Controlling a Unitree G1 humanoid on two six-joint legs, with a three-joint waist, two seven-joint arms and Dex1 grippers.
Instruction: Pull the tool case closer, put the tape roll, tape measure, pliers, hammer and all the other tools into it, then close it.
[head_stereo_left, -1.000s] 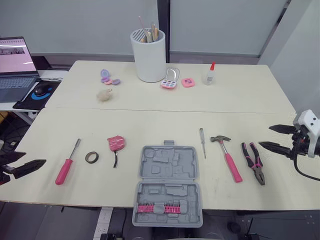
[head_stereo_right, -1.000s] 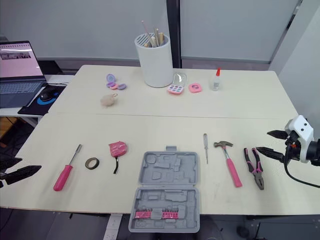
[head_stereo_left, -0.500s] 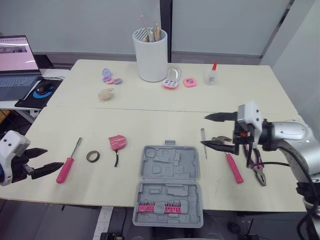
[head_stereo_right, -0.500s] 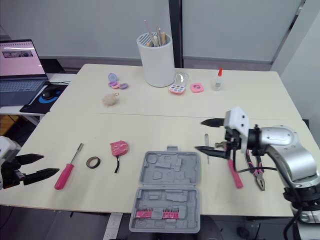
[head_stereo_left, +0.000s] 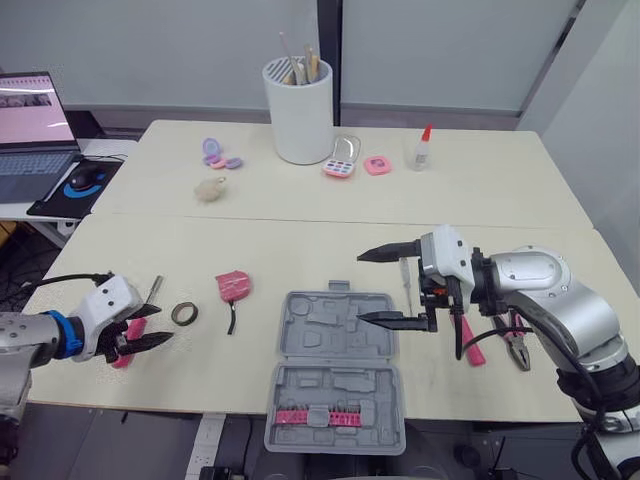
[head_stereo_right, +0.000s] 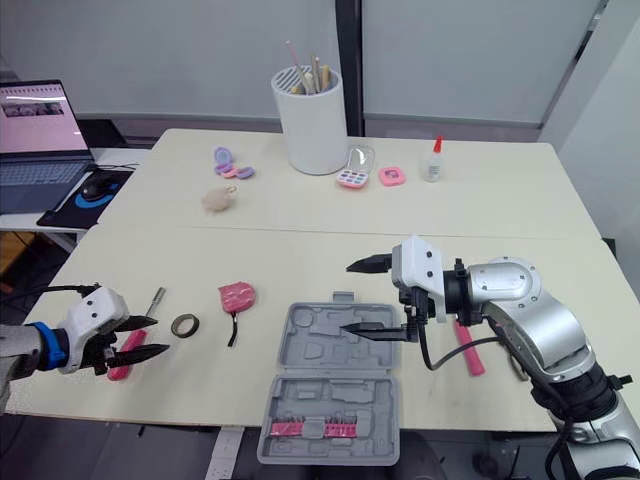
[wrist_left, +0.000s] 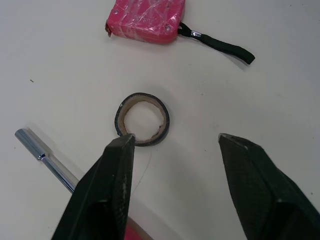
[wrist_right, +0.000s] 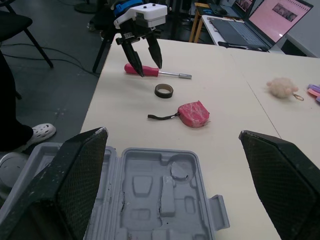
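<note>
Left pincer: I am holding it with fingers apart, hovering over the pink screwdriver, just beside the tape roll.
Right pincer: I am holding it spread wide above the tool case.
Tool case: lying open at the worktop's near edge.
Writing: laptop screen text is too small to read.

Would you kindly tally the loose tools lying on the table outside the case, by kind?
Screwdrivers: 2 (pink-handled screwdriver, slim screwdriver)
Tape roll: 1
Tape measure: 1
Hammer: 1
Pliers: 1
Total: 6
</note>
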